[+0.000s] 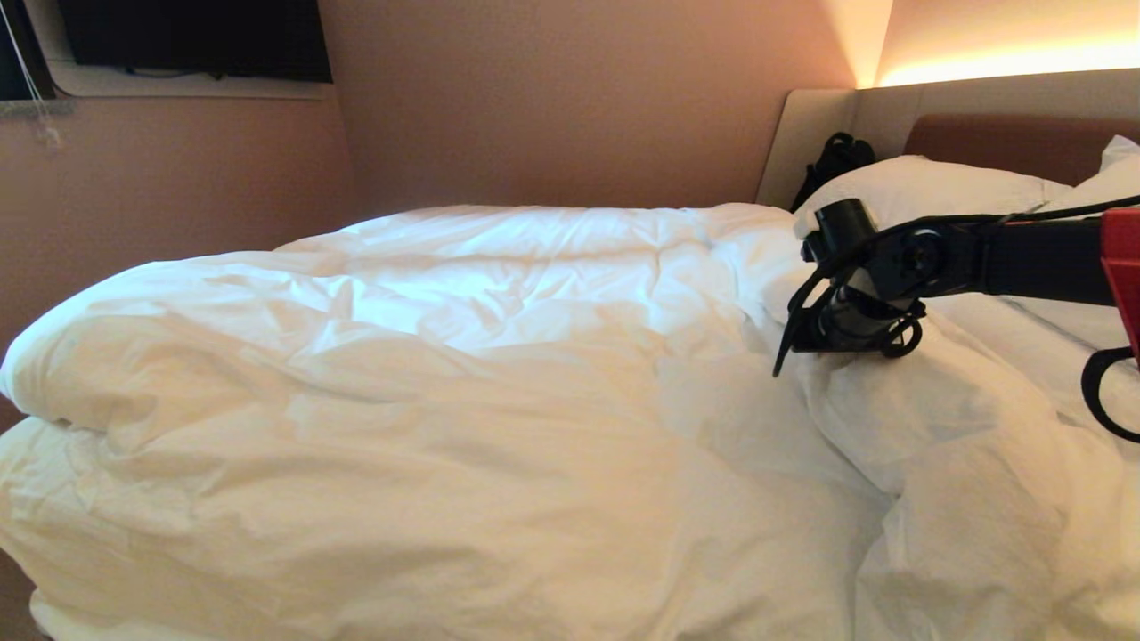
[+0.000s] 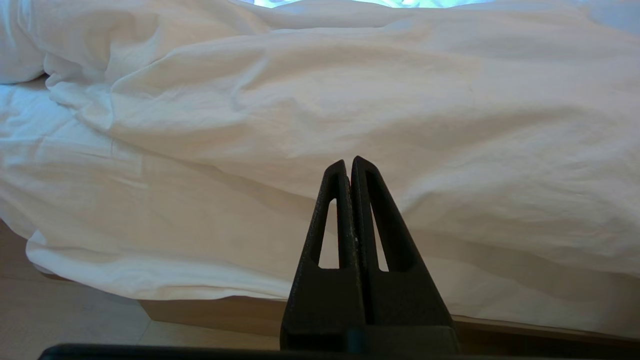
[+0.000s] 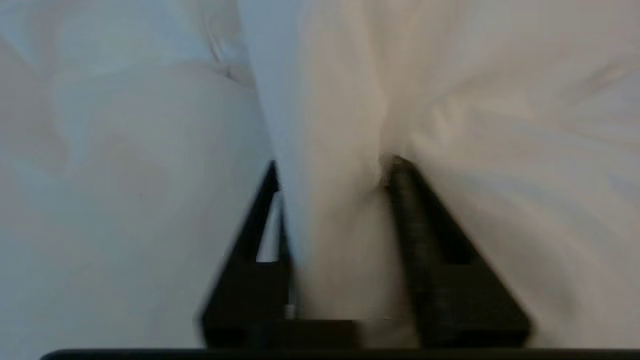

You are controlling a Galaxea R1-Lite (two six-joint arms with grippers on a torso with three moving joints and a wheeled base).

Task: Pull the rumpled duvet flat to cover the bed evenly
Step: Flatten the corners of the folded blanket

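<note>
Head view: bed, wide, long axis running from lower left up to the padded headboard at upper right. On it: duvet, white, puffy, creased, spread over nearly the whole mattress, long axis matching the bed's; near edge draped over the front side, head-end portion bunched into a raised ridge directly beneath and in front of the right tool. Beyond the right tool, toward the headboard: two white pillows, side by side. Behind the nearer pillow, against the headboard corner: a black bag, partly hidden. To the far side of the right tool, past the duvet: pink wall with a dark screen mounted high. Right arm reaching in from the right edge over the head end, crossing in front of the pillows.

Right wrist view: right tool, fingers spread apart, a thick fold of duvet standing between them; fabric touching the inner face of one finger, contact with the other not clear through blur.

Left wrist view: left tool, fingers pressed together, nothing between them, parked low and apart from the bed's side. Ahead of it: hanging duvet edge; below that, tan wooden bed base and pale floor.
</note>
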